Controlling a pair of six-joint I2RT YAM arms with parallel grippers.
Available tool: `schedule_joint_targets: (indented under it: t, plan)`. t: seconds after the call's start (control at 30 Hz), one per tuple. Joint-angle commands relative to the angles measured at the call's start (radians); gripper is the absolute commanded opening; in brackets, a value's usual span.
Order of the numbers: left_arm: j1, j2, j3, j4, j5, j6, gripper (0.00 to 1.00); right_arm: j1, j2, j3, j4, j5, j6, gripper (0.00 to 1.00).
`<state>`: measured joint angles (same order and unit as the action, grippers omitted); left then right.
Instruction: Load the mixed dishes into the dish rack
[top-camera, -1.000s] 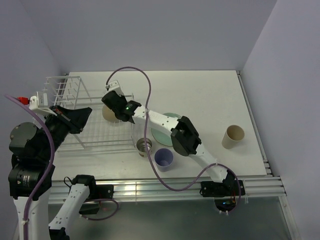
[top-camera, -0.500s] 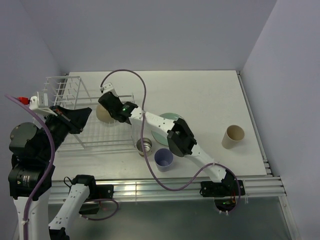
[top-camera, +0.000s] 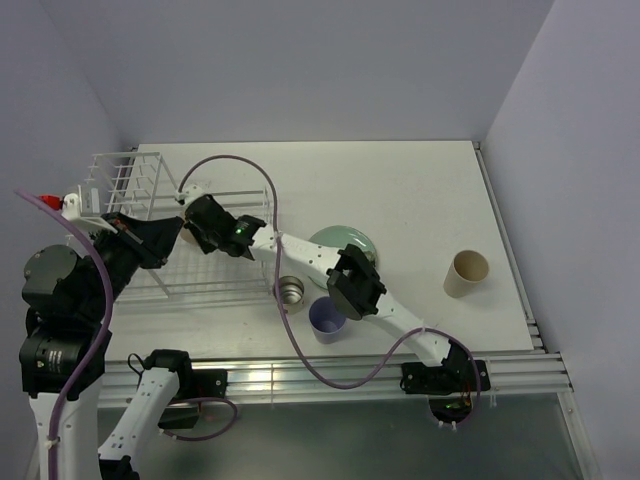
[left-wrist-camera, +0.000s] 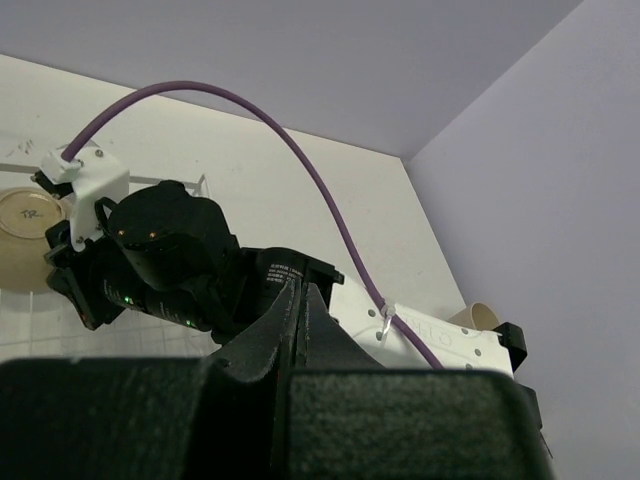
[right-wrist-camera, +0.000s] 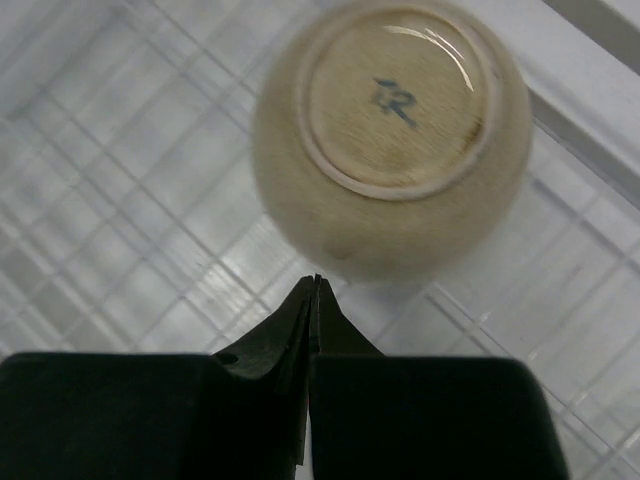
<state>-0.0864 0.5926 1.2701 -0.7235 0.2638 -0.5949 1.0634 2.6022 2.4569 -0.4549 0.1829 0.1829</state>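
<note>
Bowl placement: cream bowl (right-wrist-camera: 392, 135) sits inverted in dish rack (top-camera: 125, 180); right gripper (right-wrist-camera: 315, 285) above, jaws closed, empty. Next, probably: retract, fetch lavender cup (top-camera: 327, 317) beside rack.

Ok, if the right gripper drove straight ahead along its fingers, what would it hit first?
Most likely the cream bowl, which sits in the dish rack with its base facing the wrist camera. The shut right gripper points at the bowl's near side. The gap looks small, but depth is unclear.
</note>
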Motion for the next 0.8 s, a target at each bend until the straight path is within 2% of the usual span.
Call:
schedule_joint_targets:
  t: [0.0, 0.1, 0.17, 0.23, 0.4, 0.57, 0.77]
  plan:
    - [-0.003, -0.007, -0.008, 0.022, -0.009, 0.023, 0.0, 0.003, 0.018, 0.102, 0.1, -0.097, -0.004, 0.0]
    - [-0.003, -0.004, -0.008, 0.022, -0.006, 0.027, 0.0, 0.004, -0.005, 0.079, 0.128, -0.013, 0.013, 0.0]
    - [-0.003, -0.004, -0.008, 0.022, -0.006, 0.03, 0.0, 0.004, -0.092, -0.06, 0.188, 0.033, 0.02, 0.0]
    - [-0.003, -0.008, -0.02, 0.03, -0.008, 0.027, 0.0, 0.001, -0.146, -0.122, 0.174, 0.114, 0.032, 0.0]
    - [-0.003, -0.017, -0.058, 0.065, 0.015, 0.006, 0.0, -0.045, -0.139, -0.093, 0.09, 0.165, 0.07, 0.0]
    - [-0.003, -0.025, -0.064, 0.075, 0.022, 0.003, 0.0, -0.051, -0.107, -0.075, 0.087, 0.191, 0.059, 0.0]
    - [-0.003, -0.027, -0.054, 0.075, 0.029, 0.007, 0.0, -0.057, -0.01, 0.062, 0.077, 0.169, 0.053, 0.0]
